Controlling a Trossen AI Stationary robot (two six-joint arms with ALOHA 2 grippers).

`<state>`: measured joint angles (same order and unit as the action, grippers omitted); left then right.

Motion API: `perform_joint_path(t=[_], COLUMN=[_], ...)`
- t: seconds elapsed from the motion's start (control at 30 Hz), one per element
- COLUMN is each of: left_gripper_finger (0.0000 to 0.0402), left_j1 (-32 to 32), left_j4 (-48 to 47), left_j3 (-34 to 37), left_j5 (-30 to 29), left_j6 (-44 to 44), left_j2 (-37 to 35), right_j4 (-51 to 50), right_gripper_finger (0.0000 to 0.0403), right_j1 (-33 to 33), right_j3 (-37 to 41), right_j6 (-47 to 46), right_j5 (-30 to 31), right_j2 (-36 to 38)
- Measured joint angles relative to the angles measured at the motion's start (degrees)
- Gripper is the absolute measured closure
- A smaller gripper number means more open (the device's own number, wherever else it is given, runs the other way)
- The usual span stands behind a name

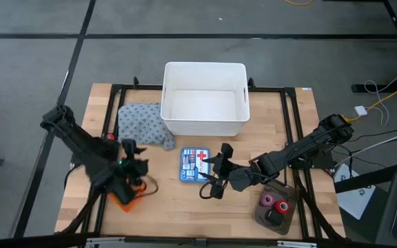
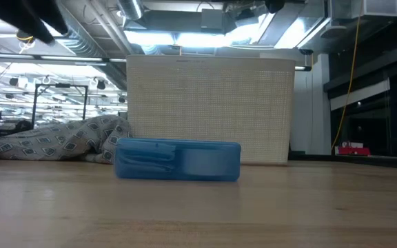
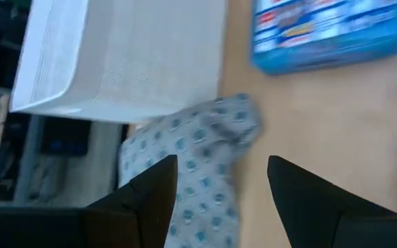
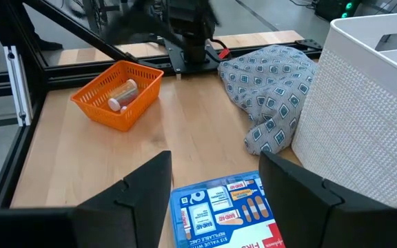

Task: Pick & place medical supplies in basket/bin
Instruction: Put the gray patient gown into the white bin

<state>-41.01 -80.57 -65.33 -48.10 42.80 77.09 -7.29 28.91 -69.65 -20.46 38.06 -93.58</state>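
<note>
The grey speckled cloth (image 1: 143, 124) lies crumpled against the white bin's (image 1: 204, 98) near-left corner. My left gripper (image 1: 131, 147) hovers just near of the cloth, open, its fingers framing the cloth (image 3: 205, 158) in the left wrist view. The orange basket (image 4: 118, 94) sits at the near left, partly under the left arm, with a yellowish vial (image 4: 121, 96) lying inside. My right gripper (image 1: 213, 172) hangs open at the blue first-aid box's (image 1: 195, 164) right edge. Pink, red and black tape rolls (image 1: 273, 204) rest in a dark tray at the near right.
The blue first-aid box (image 2: 178, 160) lies flat in mid-table, in front of the bin (image 2: 209, 110). A black frame rail (image 1: 116, 103) runs around the table. The dark tray (image 1: 276, 219) sits at the near right corner. Bare wood (image 1: 178, 207) lies between basket and tray.
</note>
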Motion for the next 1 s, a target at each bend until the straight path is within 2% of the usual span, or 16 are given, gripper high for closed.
perform_joint_path(t=[0.17,0.3,0.47,0.6,0.73,1.0], left_gripper_finger=[0.0173,0.0151,0.0111,0.0084,0.007,0.0068], left_j1=[6.3,9.6,11.1,11.7,11.9,13.2], left_j4=[3.9,7.7,13.7,15.0,16.2,17.8], left_j3=[6.5,11.4,17.7,21.3,21.9,22.9], left_j5=[-0.6,2.2,2.8,3.1,3.0,3.9], left_j6=[-4.6,-5.0,-6.0,-4.8,-4.6,-4.4], left_j2=[-1.6,-1.6,-1.5,-1.5,-1.3,1.0], right_j4=[0.0,0.0,0.0,0.0,0.0,0.0], right_gripper_finger=[0.0183,0.0183,0.0183,0.0183,0.0183,0.0183], right_j1=[0.0,0.0,0.0,0.0,0.0,0.0], right_j3=[0.0,0.0,0.0,0.0,0.0,0.0], right_j6=[-0.1,0.1,0.1,0.1,0.1,0.1], right_j5=[0.0,0.0,0.0,0.0,0.0,0.0], right_j2=[0.0,0.0,0.0,0.0,0.0,0.0])
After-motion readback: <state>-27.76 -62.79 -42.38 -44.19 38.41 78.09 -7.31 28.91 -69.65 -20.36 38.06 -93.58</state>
